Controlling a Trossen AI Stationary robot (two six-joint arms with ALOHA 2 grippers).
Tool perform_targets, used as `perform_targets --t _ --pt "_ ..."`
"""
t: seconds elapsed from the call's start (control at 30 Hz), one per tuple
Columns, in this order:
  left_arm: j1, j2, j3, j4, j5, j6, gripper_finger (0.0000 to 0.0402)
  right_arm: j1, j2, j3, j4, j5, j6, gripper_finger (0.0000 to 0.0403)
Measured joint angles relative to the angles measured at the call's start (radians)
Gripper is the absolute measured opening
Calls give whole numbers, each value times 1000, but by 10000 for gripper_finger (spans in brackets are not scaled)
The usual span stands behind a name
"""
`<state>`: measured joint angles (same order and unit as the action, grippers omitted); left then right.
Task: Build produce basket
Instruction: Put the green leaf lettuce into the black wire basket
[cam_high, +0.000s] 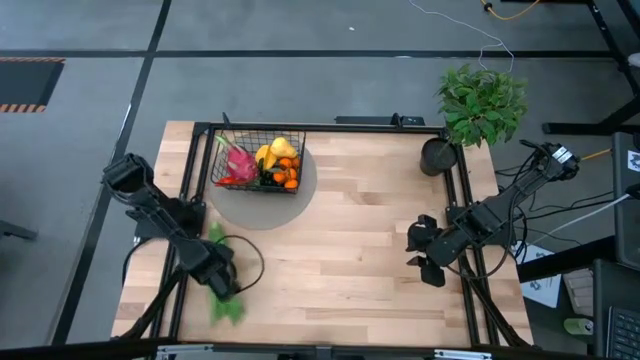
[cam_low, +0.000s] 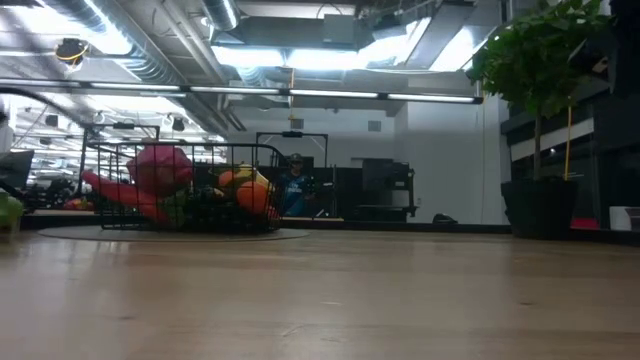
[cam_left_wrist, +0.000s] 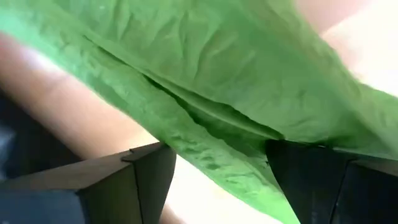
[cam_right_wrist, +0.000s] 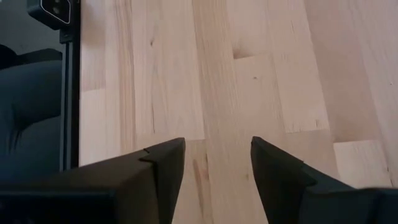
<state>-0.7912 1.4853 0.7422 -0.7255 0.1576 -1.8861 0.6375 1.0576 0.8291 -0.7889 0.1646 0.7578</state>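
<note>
Left gripper (cam_high: 222, 278), jaws spread wide, gripping a green leafy vegetable (cam_left_wrist: 205, 93) and moving it over the table (cam_high: 360, 250) at its near-left edge. The vegetable spans the gap between the two fingers (cam_left_wrist: 146, 180) and runs past both; the fingers hold it from both sides. It looks long, thick and fairly stiff, likely to keep its shape when lifted, so the thicker ribbed middle directly between the jaws seems the soundest place to pinch. Right gripper (cam_right_wrist: 214, 165), jaws moderately apart and empty, waits over bare wood at the right side. Farther off, well beyond both jaws, the basket (cam_high: 250, 150) stands on a grey round mat (cam_high: 300, 200), already holding the produce (cam_high: 262, 165).
</note>
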Motion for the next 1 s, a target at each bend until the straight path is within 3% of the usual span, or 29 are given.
perform_targets --t 0.13,0.23,0.37,0.5,0.57,0.77,1.0 --pt "110 0 0 110 -150 144 242 0 0 0 0 0 -2 171" --pt "211 0 0 208 -318 276 242 0 0 0 1 0 -4 171" --pt "350 0 0 438 -466 508 242 0 0 0 1 0 -5 171" --pt "423 0 0 674 -385 680 242 0 0 0 0 0 -6 171" --pt "427 0 15 712 -312 722 242 0 0 0 0 0 -7 171" --pt "364 0 59 603 -143 684 242 0 0 0 0 0 -8 171" --pt "255 2 61 429 -133 547 242 0 0 0 0 0 -10 171"
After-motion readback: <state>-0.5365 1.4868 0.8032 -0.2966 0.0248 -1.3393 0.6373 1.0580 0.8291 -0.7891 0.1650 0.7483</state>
